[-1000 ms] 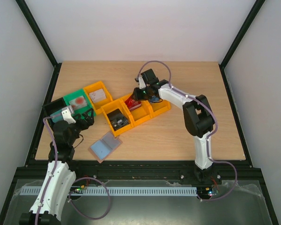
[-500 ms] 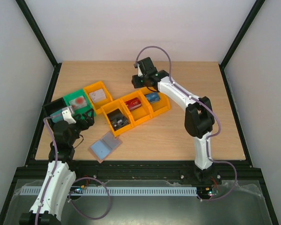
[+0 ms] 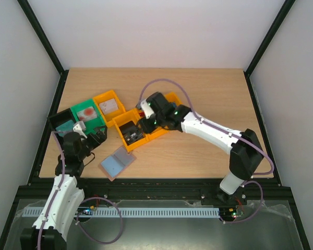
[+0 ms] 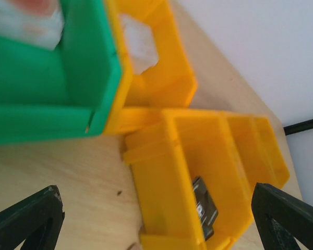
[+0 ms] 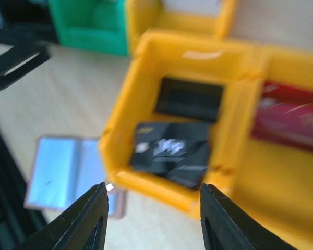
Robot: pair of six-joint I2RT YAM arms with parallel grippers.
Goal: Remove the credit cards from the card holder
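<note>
Tan-brown outside and light blue inside, the card holder (image 3: pixel 116 162) is lying open and flat on the wooden table (image 3: pixel 208 94) with its lining facing up. It is sitting near the front edge, just in front of a cluster of orange bins, with neither gripper touching it.

The right gripper (image 3: pixel 146 121) is hovering over one orange bin (image 3: pixel 120 130). Its jaws are standing apart with nothing between them. Through the right wrist camera, two black cards (image 5: pixel 169 148) are lying in that bin, and a red card (image 5: pixel 292 117) is lying in the neighbouring bin. The card holder is showing blurred at the lower left of that view, just outside the bin wall.

The left gripper (image 3: pixel 92 136) is hanging low over the table, close beside a green bin (image 4: pixel 41 112). Its jaws are spread wide and holding nothing, and it is pointing toward the orange bins.
</note>
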